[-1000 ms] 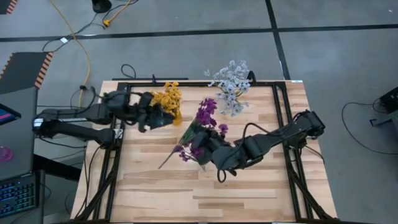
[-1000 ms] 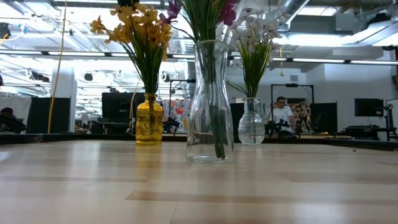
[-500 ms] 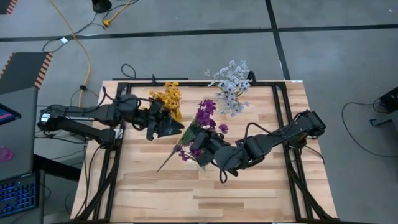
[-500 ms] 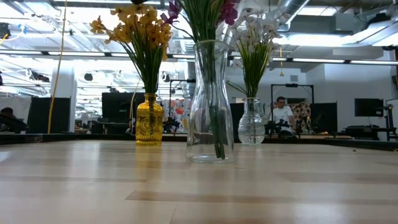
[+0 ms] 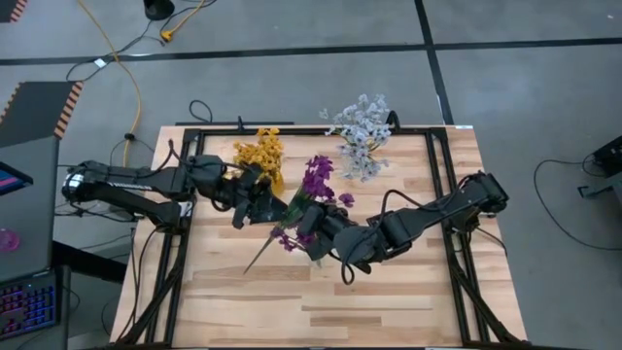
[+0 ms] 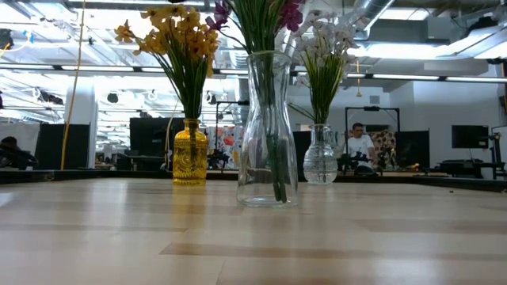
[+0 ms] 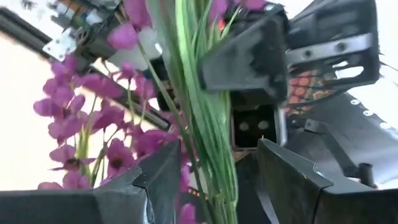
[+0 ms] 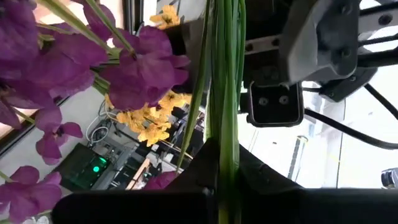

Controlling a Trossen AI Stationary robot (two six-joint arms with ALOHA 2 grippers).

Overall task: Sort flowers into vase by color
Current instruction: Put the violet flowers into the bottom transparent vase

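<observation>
High view: on the wooden surface (image 5: 389, 292) three bunches of flowers stand up; the yellow flowers (image 5: 260, 153) at upper centre-left, the white flowers (image 5: 362, 131) at upper centre-right, the purple flowers (image 5: 317, 178) in the centre; the left pincer (image 5: 260, 204) is just left of the purple bunch, the right pincer (image 5: 326, 231) is just below and right of it; compared with one second ago, the left arm has come further to the right, from beside the yellow bunch towards the purple one.

Low view: the yellow vase (image 6: 190, 153) at centre-left holds the yellow flowers; the tall clear vase (image 6: 268, 134) in the centre holds green stems with purple blossoms; the small clear vase (image 6: 320, 158) to the right behind it holds the white flowers; a person (image 6: 360, 147) sits far back in the room; nothing here differs from before.

Left wrist view: the left pincer is open, with green stems (image 7: 205, 118) passing between its fingers (image 7: 158, 177).

Right wrist view: the right pincer is closed on the green stems, purple blossoms in the upper left of the frame.
</observation>
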